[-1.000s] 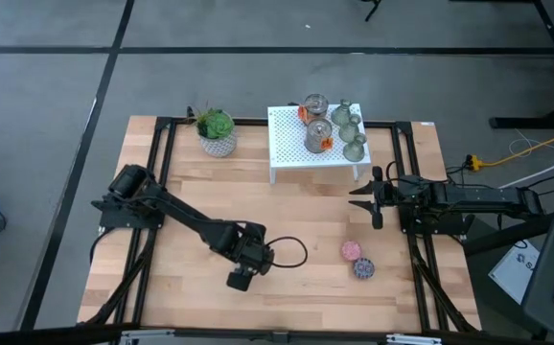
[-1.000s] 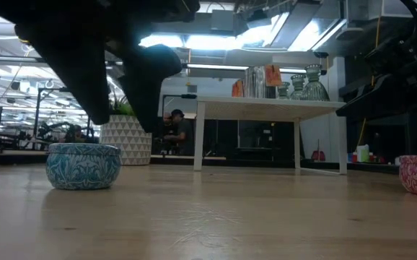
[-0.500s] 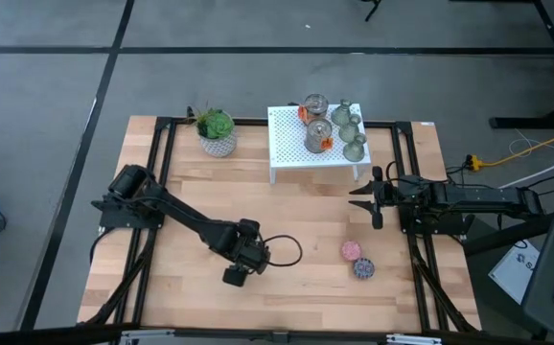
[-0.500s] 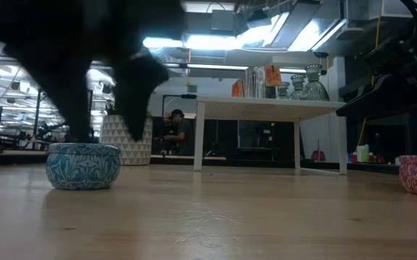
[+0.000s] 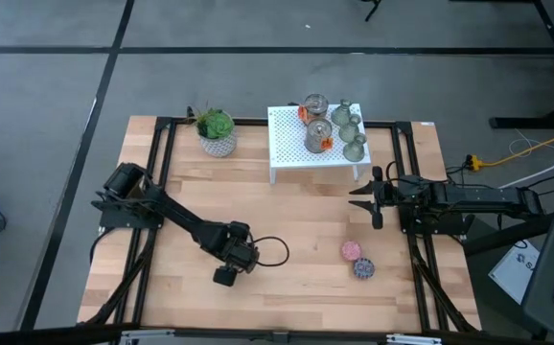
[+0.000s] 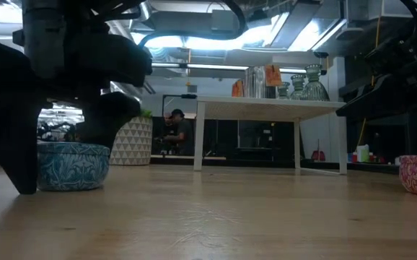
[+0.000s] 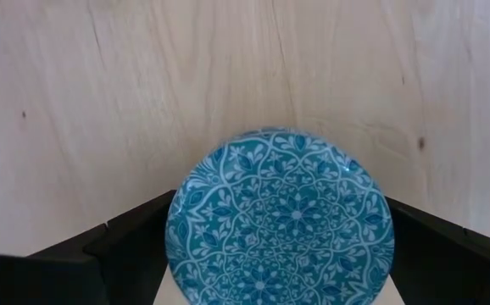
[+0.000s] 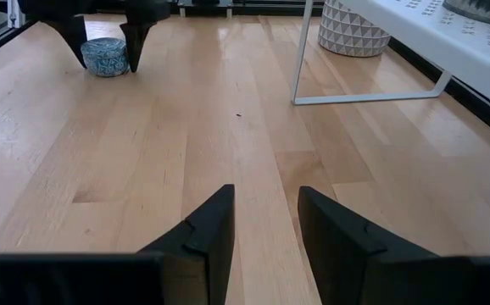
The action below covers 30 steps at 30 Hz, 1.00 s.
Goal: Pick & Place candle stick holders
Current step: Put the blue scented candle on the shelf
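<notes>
The candle stick holders (image 5: 351,128), dull olive-grey, stand on the white shelf (image 5: 287,144) at the table's far side; the low view shows them on the shelf top (image 6: 304,81). My left gripper (image 5: 227,264) points down, open, at the table's near middle. Its fingers (image 7: 130,246) stand on either side of a blue patterned tin (image 7: 281,216), which rests on the table (image 6: 71,166). My right gripper (image 5: 373,196) waits at the right edge, level, open (image 8: 266,229), with nothing between its fingers. My left gripper comes at the blue tin from above, one finger on each side of its round wall (image 6: 97,148). Whether either finger touches the wall, I cannot tell. The tin sits flat on the table.
A pink tin (image 5: 352,250) and a purple tin (image 5: 363,268) lie near the right front. Two jars (image 5: 316,136) share the shelf with the holders. A potted plant (image 5: 218,132) stands at the far left. Bare wood lies between the blue tin and the other two.
My left gripper has gone down and toward the table's left edge, so its fingers now reach the table around the blue tin. In the low view the tin has shifted a little toward the table's left.
</notes>
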Each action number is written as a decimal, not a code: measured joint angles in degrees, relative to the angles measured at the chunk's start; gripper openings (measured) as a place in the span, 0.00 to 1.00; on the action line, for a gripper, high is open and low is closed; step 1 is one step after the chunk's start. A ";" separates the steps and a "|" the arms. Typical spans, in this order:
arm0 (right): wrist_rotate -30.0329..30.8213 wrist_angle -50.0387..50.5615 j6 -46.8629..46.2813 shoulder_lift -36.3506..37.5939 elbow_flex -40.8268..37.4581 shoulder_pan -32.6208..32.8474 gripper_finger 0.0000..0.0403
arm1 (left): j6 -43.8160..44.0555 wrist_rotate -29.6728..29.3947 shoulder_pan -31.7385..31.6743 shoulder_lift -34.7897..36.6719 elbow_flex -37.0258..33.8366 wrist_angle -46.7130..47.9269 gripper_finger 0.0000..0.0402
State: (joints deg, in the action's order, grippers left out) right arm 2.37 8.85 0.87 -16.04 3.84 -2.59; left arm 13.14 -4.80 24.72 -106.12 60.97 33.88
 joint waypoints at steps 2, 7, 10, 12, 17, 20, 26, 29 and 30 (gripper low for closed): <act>0.00 -0.01 0.01 0.01 -0.01 0.00 0.34 | 0.42 0.24 -0.01 -0.05 0.00 -0.01 0.92; 0.00 0.01 -0.01 0.00 -0.01 -0.01 0.34 | 2.33 0.22 0.10 -0.16 -0.04 -0.07 0.92; 0.00 0.01 -0.01 0.01 0.00 0.00 0.34 | 2.40 -0.09 0.42 -0.18 -0.06 -0.24 0.92; 0.00 0.01 -0.01 -0.02 0.01 -0.02 0.34 | 2.39 -0.46 0.67 -0.18 -0.07 -0.36 0.91; 0.00 0.01 -0.01 0.00 -0.01 -0.01 0.34 | 2.61 -0.52 0.76 -0.23 -0.11 -0.80 0.84; 0.00 0.01 0.01 0.01 -0.01 -0.01 0.34 | 2.61 -0.30 0.78 -0.10 -0.15 -0.98 0.77; 0.00 0.00 0.00 0.00 0.00 0.00 0.34 | 2.86 -0.45 0.76 0.78 -0.17 -1.39 0.73; 0.00 0.01 0.00 0.00 -0.01 -0.01 0.34 | 3.27 -0.56 0.75 1.82 -0.31 -1.41 0.73; 0.00 0.01 0.00 0.01 0.01 -0.01 0.34 | 3.72 -0.65 0.75 2.14 -0.41 -1.37 0.73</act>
State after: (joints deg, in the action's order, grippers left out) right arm 2.37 8.86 0.87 -16.03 3.85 -2.60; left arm 16.86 -5.45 25.47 -103.98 60.56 32.51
